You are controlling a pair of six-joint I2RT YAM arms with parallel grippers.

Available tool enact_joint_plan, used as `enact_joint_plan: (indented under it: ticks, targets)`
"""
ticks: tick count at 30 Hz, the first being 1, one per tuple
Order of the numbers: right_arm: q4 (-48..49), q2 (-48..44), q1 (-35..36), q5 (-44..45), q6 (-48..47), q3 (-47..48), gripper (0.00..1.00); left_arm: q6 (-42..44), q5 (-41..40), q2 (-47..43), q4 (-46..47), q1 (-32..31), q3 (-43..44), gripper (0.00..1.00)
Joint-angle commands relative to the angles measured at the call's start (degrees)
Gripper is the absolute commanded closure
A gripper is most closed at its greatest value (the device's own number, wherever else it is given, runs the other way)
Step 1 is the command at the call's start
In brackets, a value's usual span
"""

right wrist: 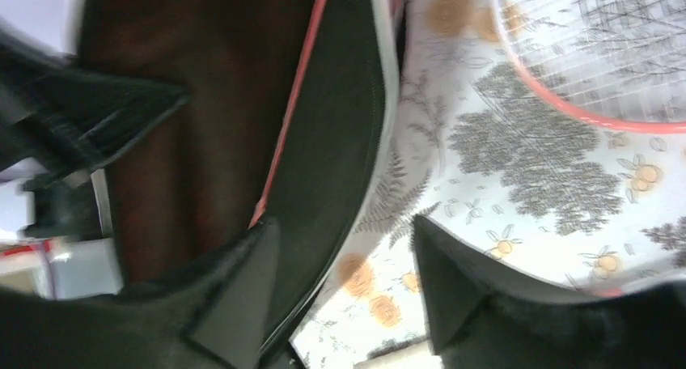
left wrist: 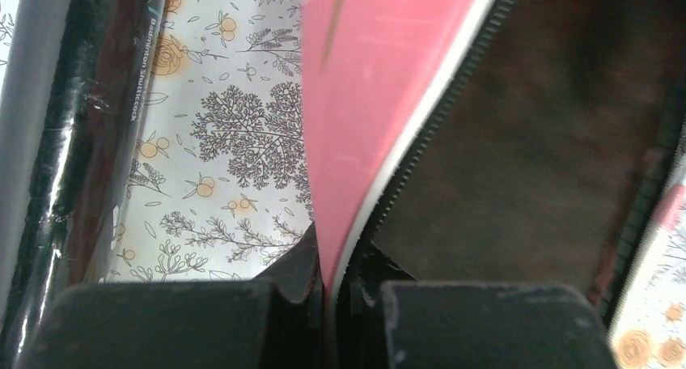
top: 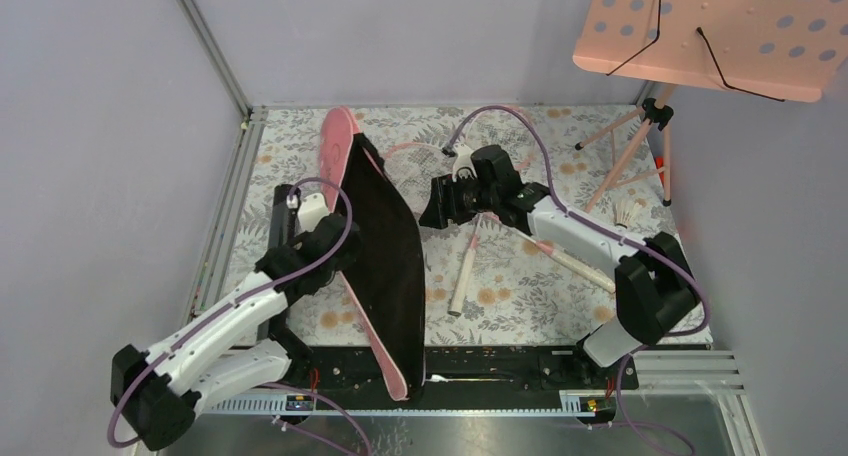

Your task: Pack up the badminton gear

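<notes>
The bag (top: 385, 246) is lying lengthwise on the left half of the table (top: 520, 306), its near tip at the front rail and its far tip close to the back wall. It is gaping open and showing a dark lining. It is looking soft and floppy, light but long, so it is likely sagging wherever it is not being held. The zip rim is the sensible place to pinch.

The left gripper (left wrist: 332, 292) is clamping the pink flap at that rim and holding it upright. Just left of it, the black tube (left wrist: 57, 191) is lying along the table's left side. It is probably rigid and glossy, so apt to slip or roll, and best taken across its middle.

The two rackets (top: 465, 272) are lying right of the bag with pale handles pointing near, one partly under the right arm. They are seeming light, stiff and thin, best gripped at the handle rather than the strings.

The right gripper (right wrist: 341, 223) is hovering over the bag's right rim with its jaws apart, holding nothing.

Farther right, one shuttlecock (top: 627, 213) is sitting alone. It is feathered and crushable, so it is needing a gentle pinch at the cork.

Counted in view: one bag, one tube, two rackets, one shuttlecock.
</notes>
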Motion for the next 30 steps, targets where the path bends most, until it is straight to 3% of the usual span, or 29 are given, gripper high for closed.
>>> enact_joint_plan:
  ticks: [1,2,4,7,10,14,20,30]
  targets:
    - [8.7,-9.2,-0.62,-10.73,-2.23,-4.7,0.22,2.12,-0.98,4.52,5.99,1.82,5.25,1.0]
    - [11.47,-11.08,-1.06,-10.49,-1.9,-7.23,0.06,2.52,-0.34,5.32,6.57,2.22,5.61,1.0]
    - [15.43,-15.14,-3.25,-8.97,-1.19,-12.33,0.01,3.3,0.37,5.96,7.68,3.0,5.89,1.0]
    - [12.69,-19.83,-5.92,0.63,-3.66,-16.55,0.0,6.21,0.63,5.21,9.87,4.24,5.65,1.0]
    - [3.17,-20.38,-8.1,5.75,-13.59,-15.42,0.0,11.28,3.01,3.71,14.19,5.69,4.58,1.0]
    - [-13.94,-15.44,-8.58,15.53,-28.55,-7.64,0.0,14.55,8.32,3.25,18.73,8.58,3.42,1.0]
    - [-21.03,-7.38,-9.4,22.44,-50.71,-5.0,0.01,14.76,11.25,6.28,18.43,10.75,4.6,1.0]
    - [-28.4,6.02,-15.55,22.44,-55.26,2.27,0.05,14.98,14.45,7.92,19.7,12.03,3.83,1.0]
